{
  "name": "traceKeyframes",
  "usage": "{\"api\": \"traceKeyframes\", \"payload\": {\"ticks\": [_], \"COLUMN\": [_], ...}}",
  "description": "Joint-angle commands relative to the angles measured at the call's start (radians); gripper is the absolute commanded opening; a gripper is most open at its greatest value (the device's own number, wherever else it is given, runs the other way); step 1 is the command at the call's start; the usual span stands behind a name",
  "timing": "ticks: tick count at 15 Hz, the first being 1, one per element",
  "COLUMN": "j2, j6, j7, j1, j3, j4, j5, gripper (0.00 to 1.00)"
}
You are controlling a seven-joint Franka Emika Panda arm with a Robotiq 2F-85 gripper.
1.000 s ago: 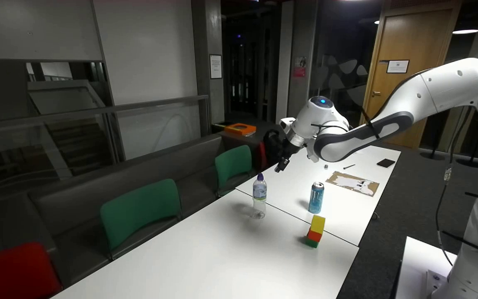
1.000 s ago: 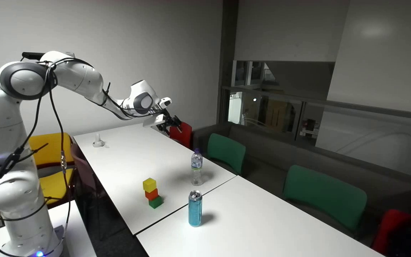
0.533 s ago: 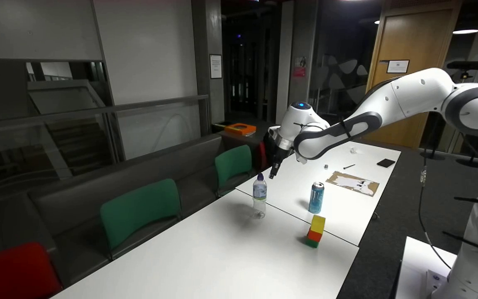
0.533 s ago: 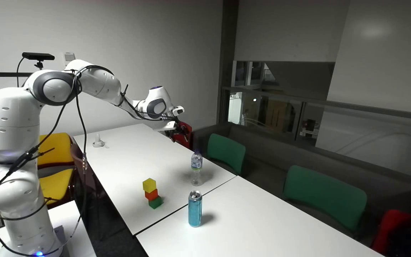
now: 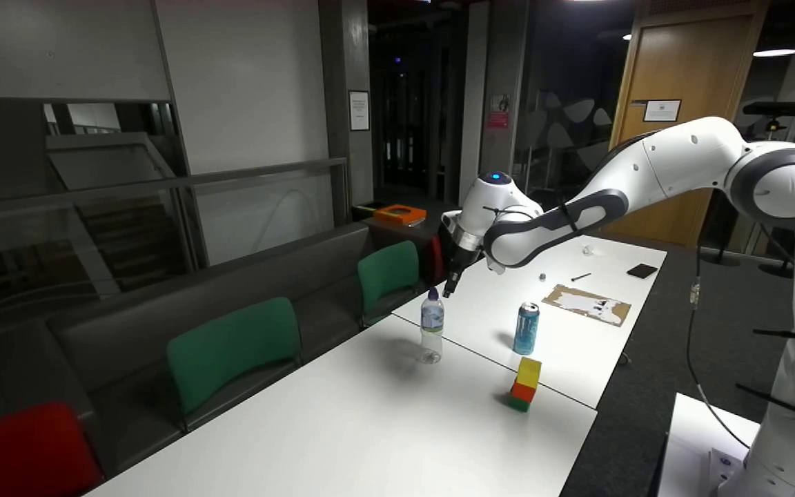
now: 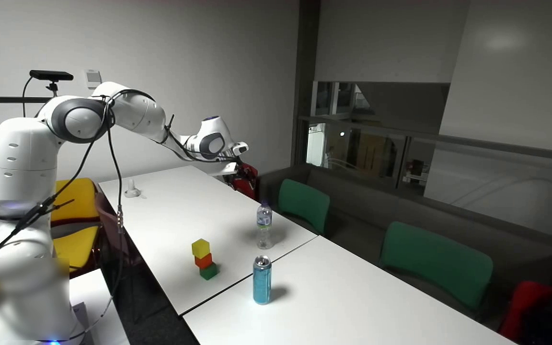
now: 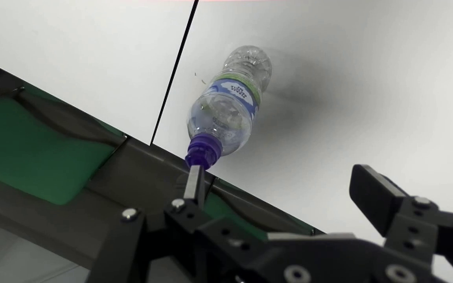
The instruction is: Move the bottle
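Standing upright on the white table (image 5: 342,428), bottle (image 7: 226,106): clear plastic, purple-blue cap (image 7: 203,151), blue-and-green label (image 7: 234,92) around the middle. Just beside the seam (image 7: 175,74) between the tabletops. No liquid line visible, so probably empty or close to it; expect light, easy to tip. Walls look thin: likely to give under a squeeze, may dent, won't shatter. Smooth plastic, could slip if caught only at an edge. Best hold, my call: around the label, pressed from opposite sides, moderate squeeze. Cap looks stiffer but narrow and high; pinched only there, bottle would probably swing.

Gripper (image 7: 279,169) has its jaws spread wide, nothing between them. In the wrist view one finger (image 7: 195,182) overlaps the cap, but in an exterior view the gripper is apart from the bottle. Bottle lies toward one side of the gap; probably needs centring before going lower, or that finger could knock it over.

Further out: blue can (image 5: 526,329) across the seam, block stack (image 6: 203,260) on the bottle's side. Could get bumped during the carry.
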Motion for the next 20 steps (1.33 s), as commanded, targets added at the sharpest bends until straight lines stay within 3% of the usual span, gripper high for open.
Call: {"api": "traceKeyframes", "payload": {"ticks": [1, 7, 15, 20], "j2": [0.004, 0.054, 0.195, 0.274], "j6": [0.055, 0.033, -0.046, -0.105], "j7": [0.086, 0.192, 0.152, 0.156], "j1": [0.020, 0.019, -0.001, 0.004], "j3": [-0.030, -0.063, -0.052, -0.062], "j4": [-0.001, 0.070, 0.244, 0.347], "j5": [-0.041, -0.053, 0.067, 0.071], "gripper": [1.00, 1.00, 1.00, 1.00]}}
